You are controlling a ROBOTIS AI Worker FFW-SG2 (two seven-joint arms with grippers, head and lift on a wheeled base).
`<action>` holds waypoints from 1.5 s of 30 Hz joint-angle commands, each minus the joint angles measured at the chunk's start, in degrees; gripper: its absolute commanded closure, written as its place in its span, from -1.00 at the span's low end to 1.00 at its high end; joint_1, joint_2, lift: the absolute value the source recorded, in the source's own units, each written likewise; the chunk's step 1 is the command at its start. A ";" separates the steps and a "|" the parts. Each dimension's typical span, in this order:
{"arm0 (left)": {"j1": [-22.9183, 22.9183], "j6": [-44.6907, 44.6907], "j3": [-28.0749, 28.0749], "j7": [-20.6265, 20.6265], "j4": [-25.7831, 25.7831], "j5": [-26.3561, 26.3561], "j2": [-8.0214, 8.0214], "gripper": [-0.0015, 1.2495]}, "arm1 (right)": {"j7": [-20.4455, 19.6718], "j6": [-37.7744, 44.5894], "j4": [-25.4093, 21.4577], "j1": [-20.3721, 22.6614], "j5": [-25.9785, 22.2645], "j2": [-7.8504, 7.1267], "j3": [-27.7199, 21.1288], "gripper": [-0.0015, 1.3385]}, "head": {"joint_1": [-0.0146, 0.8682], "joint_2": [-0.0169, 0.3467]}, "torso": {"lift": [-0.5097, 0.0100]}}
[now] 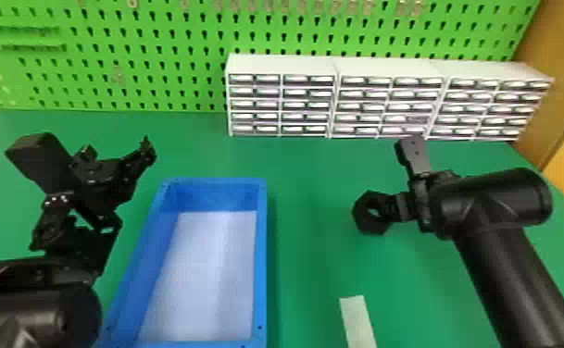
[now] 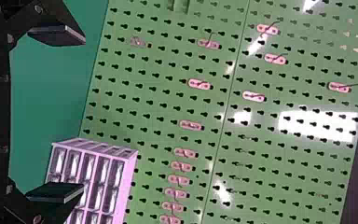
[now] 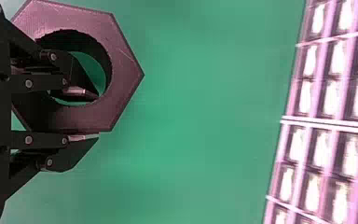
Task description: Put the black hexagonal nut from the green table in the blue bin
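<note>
In the head view the right gripper is right of the blue bin, shut on the black hexagonal nut over the green table. The right wrist view has the right gripper with one finger through the hole of the nut and the other against its outer side, pinching the wall. My left gripper stays parked left of the bin; in the left wrist view the left gripper stands open, its fingers wide apart with nothing between them.
White drawer cabinets line the back right of the table, below a green pegboard. A pale strip lies on the table near the front, right of the bin.
</note>
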 commanded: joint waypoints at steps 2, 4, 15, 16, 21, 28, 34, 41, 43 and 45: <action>0.00 0.00 0.04 0.00 0.00 0.01 0.00 -0.72 | 0.00 -6.06 -2.53 1.70 -0.49 -0.01 -1.29 0.55 | 0.60 -0.86 | 0.59; 0.00 0.00 0.04 0.00 0.00 0.10 0.00 -0.72 | 0.00 -9.05 -3.67 2.41 -1.19 0.08 -1.99 0.55 | 0.60 -0.86 | 0.59; 0.18 0.00 0.12 0.00 0.00 0.10 0.00 -0.72 | -0.09 -29.70 -7.01 6.01 -9.37 0.52 -5.95 0.55 | 0.60 -0.86 | 0.59; 0.09 0.00 0.12 0.00 0.00 0.10 0.00 -0.72 | -0.09 -32.95 -6.93 6.54 -11.21 0.43 -6.04 0.55 | 0.60 -0.86 | 0.59; 0.27 0.00 0.30 0.00 0.00 0.10 0.00 -0.72 | -0.79 -41.21 -6.93 7.68 -18.33 -0.27 -4.45 0.55 | 0.60 -0.86 | 0.59; 0.35 0.00 0.30 0.00 0.00 0.19 0.00 -0.72 | -0.97 -42.44 -8.86 7.24 -27.30 -1.85 -0.41 0.55 | 0.60 -0.86 | 0.59; 0.35 0.00 0.39 0.00 0.00 0.19 0.00 -0.72 | -0.97 -42.01 -10.18 6.10 -36.61 -3.08 4.60 0.55 | 0.60 -0.86 | 0.59; 0.35 0.00 0.39 0.00 0.00 0.19 0.00 -0.72 | -0.97 -39.90 -11.67 4.51 -43.38 -4.58 11.54 0.55 | 0.60 -0.86 | 0.59; 0.27 0.00 0.39 0.00 0.00 0.19 0.00 -0.72 | -0.97 -39.54 -11.67 4.08 -45.84 -5.02 14.00 0.55 | 0.60 -0.86 | 0.59; 0.27 0.00 0.39 0.00 0.00 0.19 0.00 -0.72 | -0.97 -39.54 -11.67 3.81 -47.07 -5.46 16.20 0.55 | 0.60 -0.86 | 0.59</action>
